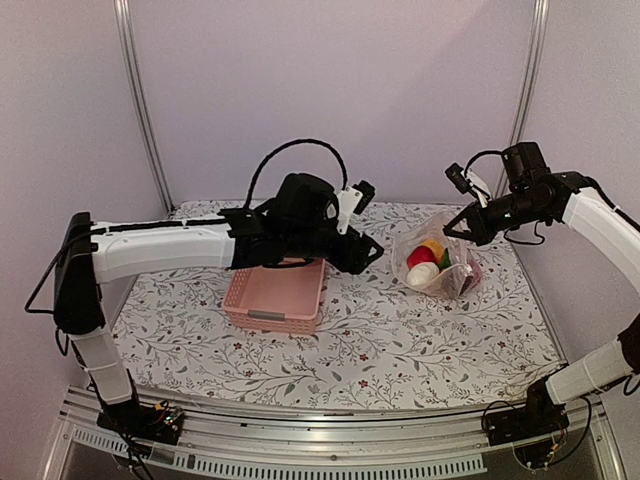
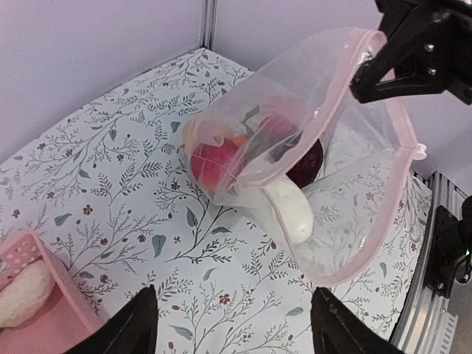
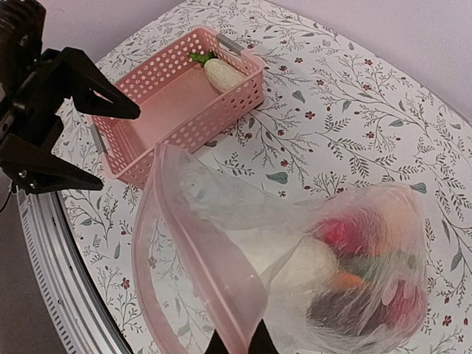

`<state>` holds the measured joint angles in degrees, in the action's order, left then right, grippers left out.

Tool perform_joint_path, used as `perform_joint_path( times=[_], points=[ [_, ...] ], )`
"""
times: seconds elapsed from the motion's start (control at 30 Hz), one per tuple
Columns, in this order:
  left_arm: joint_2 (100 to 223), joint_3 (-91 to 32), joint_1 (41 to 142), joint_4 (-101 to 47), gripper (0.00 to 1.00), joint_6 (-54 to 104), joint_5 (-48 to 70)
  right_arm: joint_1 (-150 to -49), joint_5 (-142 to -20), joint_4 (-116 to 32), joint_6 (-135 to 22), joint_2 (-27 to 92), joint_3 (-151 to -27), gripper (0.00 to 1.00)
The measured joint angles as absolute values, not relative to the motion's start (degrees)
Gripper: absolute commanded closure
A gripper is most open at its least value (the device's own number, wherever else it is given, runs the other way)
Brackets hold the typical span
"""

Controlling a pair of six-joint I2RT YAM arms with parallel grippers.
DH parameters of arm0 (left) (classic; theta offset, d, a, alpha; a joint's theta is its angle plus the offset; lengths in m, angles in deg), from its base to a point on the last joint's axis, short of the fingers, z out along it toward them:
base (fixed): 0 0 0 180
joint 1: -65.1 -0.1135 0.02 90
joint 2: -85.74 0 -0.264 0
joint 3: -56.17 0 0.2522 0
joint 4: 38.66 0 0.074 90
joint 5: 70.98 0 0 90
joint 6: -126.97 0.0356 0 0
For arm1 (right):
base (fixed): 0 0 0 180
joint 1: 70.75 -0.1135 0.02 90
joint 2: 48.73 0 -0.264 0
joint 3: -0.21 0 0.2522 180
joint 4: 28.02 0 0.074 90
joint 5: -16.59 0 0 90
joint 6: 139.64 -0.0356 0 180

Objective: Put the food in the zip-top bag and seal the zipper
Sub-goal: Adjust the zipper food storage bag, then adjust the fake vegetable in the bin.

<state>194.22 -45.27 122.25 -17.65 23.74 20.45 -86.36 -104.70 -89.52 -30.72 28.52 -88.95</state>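
Floral tablecloth under zip-top bag, mouth toward wide-apart left gripper, right gripper tight on its zipper.

left wrist: pink basket and white radish piece cut off at lower-left corner | right wrist: right gripper shows only fingertips at bottom edge; food blurred behind crinkled zip-top bag | top external: basket's far side hidden under left arm
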Motion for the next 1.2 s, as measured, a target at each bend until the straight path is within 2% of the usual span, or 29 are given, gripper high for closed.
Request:
perform_joint_path(
  times=[0.2, 0.33, 0.53, 0.77, 0.97, 1.2],
  points=[
    [179.9, -40.6, 121.5, -15.0, 0.25, 30.9, 23.2, -86.3, -108.3, -88.8, -29.9, 28.1, -89.0, 1.0],
    [177.1, -39.8, 116.8, -12.1, 0.23, 31.7, 26.4, -86.3, -110.3, -88.7, -29.8, 28.1, -89.1, 1.0],
    [179.5, -36.5, 106.4, -5.9, 0.2, 31.7, 26.7, -86.3, -112.9, -86.0, -29.1, 25.4, -87.1, 1.0],
    [185.6, -36.6, 101.5, -2.3, 0.2, 36.4, 19.5, -86.3, -116.0, -83.2, -28.1, 21.8, -82.0, 1.0],
    [190.0, -37.6, 100.6, -2.0, 0.27, 41.5, 14.8, -86.3, -117.4, -82.4, -27.6, 22.5, -82.5, 1.0],
    [199.6, -48.0, 98.6, -0.2, 0.36, 46.0, 12.2, -86.3, -119.5, -81.6, -27.4, 24.9, -82.5, 1.0]
  ],
)
